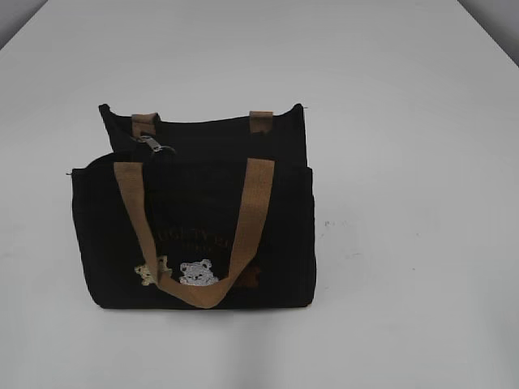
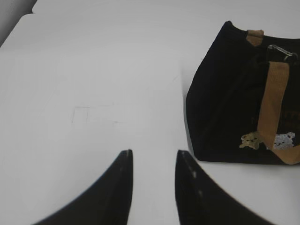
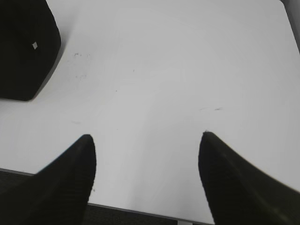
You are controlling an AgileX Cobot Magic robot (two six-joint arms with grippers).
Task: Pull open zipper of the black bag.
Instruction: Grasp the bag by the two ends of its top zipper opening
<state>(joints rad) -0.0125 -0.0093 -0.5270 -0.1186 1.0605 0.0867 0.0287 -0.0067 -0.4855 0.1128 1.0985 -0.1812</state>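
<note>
I count one black bag on one white table. It has two tan handles, one silvery zipper pull and three embroidered bears that I can make out. My two grippers show two fingers each.

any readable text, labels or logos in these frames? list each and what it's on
Tan lettering on the front of the black bag, two lines above the embroidered bears: too dim and blurred to read in the exterior view.
Same lettering in the left wrist view: only an orange edge shows at the frame border, unreadable.
Small white mark on the bag's side in the right wrist view: a plain fleck, no text.
White table, both grippers: no text visible.
</note>
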